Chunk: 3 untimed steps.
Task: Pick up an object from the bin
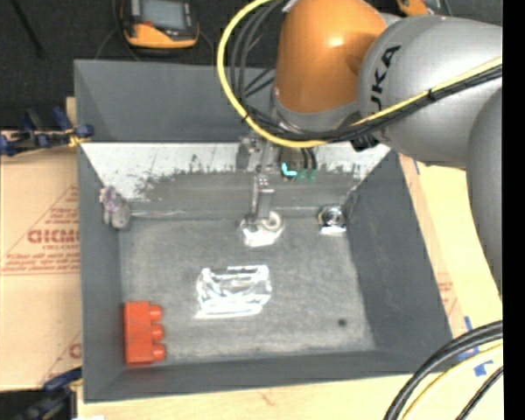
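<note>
While a red brick (143, 332) sits in the near left corner and a clear plastic wrapper (234, 290) lies mid-floor, the gripper (262, 215) hangs by the back wall. A small whitish piece (259, 234) lies directly under it, a shiny knob (332, 219) beside; spread or closed, I cannot tell.
</note>
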Tool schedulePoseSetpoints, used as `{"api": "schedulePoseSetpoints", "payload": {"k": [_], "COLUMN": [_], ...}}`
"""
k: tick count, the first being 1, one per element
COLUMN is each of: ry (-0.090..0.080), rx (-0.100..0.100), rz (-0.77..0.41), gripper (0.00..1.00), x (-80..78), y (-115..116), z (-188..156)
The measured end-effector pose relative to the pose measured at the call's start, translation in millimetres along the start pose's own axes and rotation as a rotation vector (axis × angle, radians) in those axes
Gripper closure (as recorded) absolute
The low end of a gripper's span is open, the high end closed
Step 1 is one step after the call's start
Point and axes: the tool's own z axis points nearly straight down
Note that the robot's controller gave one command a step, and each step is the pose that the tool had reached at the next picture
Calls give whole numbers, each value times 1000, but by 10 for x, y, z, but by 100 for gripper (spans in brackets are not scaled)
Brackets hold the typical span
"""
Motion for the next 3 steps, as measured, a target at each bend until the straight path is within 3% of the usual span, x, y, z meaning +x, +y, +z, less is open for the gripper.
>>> {"api": "schedulePoseSetpoints", "payload": {"k": [1, 2, 3], "ry": [-1, -28, -17], "rx": [3, 5, 0], "rz": [-503, -487, -382], "gripper": [0, 0, 0], "x": [431, 678, 1019], "y": [13, 93, 73], "z": [1582, 1583, 1626]}}
